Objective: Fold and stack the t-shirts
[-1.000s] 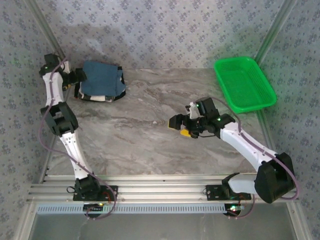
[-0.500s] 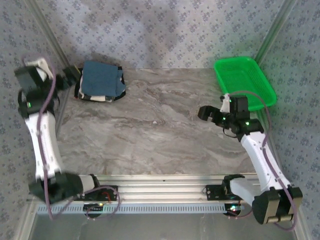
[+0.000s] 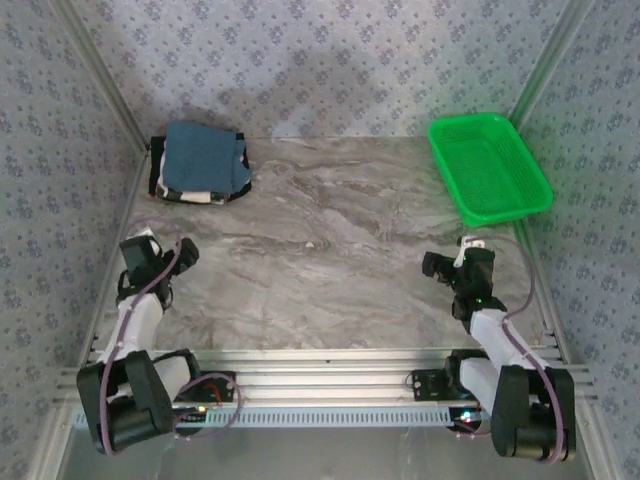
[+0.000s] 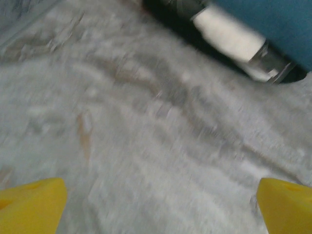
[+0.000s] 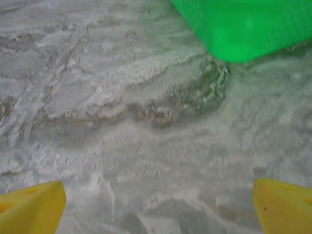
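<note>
stack: teal-blue t-shirt point(image 3: 200, 155) is being borne, folded, on the cream-white t-shirt point(image 3: 192, 196), far-left table point(image 3: 330, 250) corner | left gripper point(image 4: 156, 207): jaws being held wide apart, empty | right gripper point(image 5: 156, 207): jaws being held wide apart, empty, near green basket point(image 5: 243, 24)

table point(image 3: 330, 270): grey marbled | green basket point(image 3: 490, 168): far-right corner, apparently resting flat | walls point(image 3: 330, 60): blue patterned

The top external camera sits high behind the arm bases point(image 3: 190, 380) and looks down over the whole surface point(image 3: 340, 250). Each wrist camera rides low and close over the surface, facing forward between its hand's yellow fingertips point(image 4: 31, 204). Ahead of the left hand point(image 4: 158, 207) lie the t-shirts point(image 4: 273, 24), and ahead of the right hand point(image 5: 158, 207) the green basket point(image 5: 243, 24). The overhead view takes in the same t-shirts point(image 3: 200, 165) and green basket point(image 3: 490, 170).
</note>
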{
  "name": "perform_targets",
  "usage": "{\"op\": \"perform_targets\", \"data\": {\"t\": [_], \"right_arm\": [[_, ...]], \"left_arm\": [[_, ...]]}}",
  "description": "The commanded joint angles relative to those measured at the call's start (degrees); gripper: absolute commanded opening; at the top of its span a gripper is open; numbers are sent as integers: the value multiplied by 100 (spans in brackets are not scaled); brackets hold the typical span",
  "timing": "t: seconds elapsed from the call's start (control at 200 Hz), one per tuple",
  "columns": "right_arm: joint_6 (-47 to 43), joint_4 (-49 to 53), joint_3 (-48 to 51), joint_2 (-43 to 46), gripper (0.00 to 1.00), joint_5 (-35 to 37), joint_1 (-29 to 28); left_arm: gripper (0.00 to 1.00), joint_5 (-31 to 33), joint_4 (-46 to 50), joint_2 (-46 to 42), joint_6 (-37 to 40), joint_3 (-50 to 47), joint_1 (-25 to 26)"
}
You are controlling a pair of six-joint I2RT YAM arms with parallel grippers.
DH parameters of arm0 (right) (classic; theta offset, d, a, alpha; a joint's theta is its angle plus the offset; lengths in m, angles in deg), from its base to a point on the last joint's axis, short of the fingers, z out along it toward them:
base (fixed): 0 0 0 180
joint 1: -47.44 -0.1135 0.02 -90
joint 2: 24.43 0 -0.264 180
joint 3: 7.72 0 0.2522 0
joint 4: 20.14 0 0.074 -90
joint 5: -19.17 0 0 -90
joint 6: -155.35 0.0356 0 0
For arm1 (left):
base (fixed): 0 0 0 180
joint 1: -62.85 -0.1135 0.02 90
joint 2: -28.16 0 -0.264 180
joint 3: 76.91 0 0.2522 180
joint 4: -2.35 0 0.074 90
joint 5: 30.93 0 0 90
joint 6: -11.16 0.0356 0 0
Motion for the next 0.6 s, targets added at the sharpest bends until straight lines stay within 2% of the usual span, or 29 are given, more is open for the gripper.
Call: {"op": "perform_targets", "data": {"t": [0.0, 0.065, 0.11, 0.165, 0.195, 0.235, 0.26, 0.295, 0.315, 0.355, 0.405, 0.46, 0.505, 0.56, 0.595], "right_arm": [[-354, -1921, 24, -695, 100, -90, 117], [-320, -2427, -199, -1338, 100, -377, 219], [-537, -2303, -490, -1655, 100, -412, 214], [-534, -2643, -548, -2175, 100, -424, 233], [-549, -3068, -473, -2508, 100, -355, 194], [-490, -3609, -476, -2895, 100, -314, 171], [-549, -3345, -550, -2799, 100, -300, 136], [-621, -2584, -757, -2619, 100, -169, 79], [-634, -2727, -767, -2714, 100, -72, 22], [-710, -2940, -745, -2777, 100, 151, -106], [-724, -2592, -826, -2688, 100, 137, -104], [-772, -2731, -798, -2701, 100, 196, -160], [-819, -2477, -908, -2673, 100, 228, -195], [-854, -2510, -892, -2682, 100, 126, -201], [-856, -2476, -907, -2694, 100, 113, -199]], "left_arm": [[100, 706, -2072, 500, 306, -284, 317], [100, 1003, -2620, 899, 613, -451, 548], [100, 1037, -3202, 1285, 752, -525, 616], [100, 1079, -3286, 1497, 922, -401, 668], [100, 1053, -3241, 1733, 927, -288, 665], [100, 891, -3687, 2089, 1170, -317, 779], [100, 731, -3819, 2277, 1323, -315, 879], [100, 860, -4331, 2679, 1463, -274, 994], [100, 948, -4239, 2753, 1459, -196, 1027], [100, 919, -3279, 2472, 1367, 9, 1009], [100, 991, -4106, 2694, 1433, -172, 1033], [100, 987, -3392, 2506, 1384, -9, 1022], [100, 1038, -3828, 2632, 1460, -85, 1058], [100, 1040, -3460, 2542, 1438, 3, 1070], [100, 1043, -3672, 2592, 1462, -49, 1065]]}}
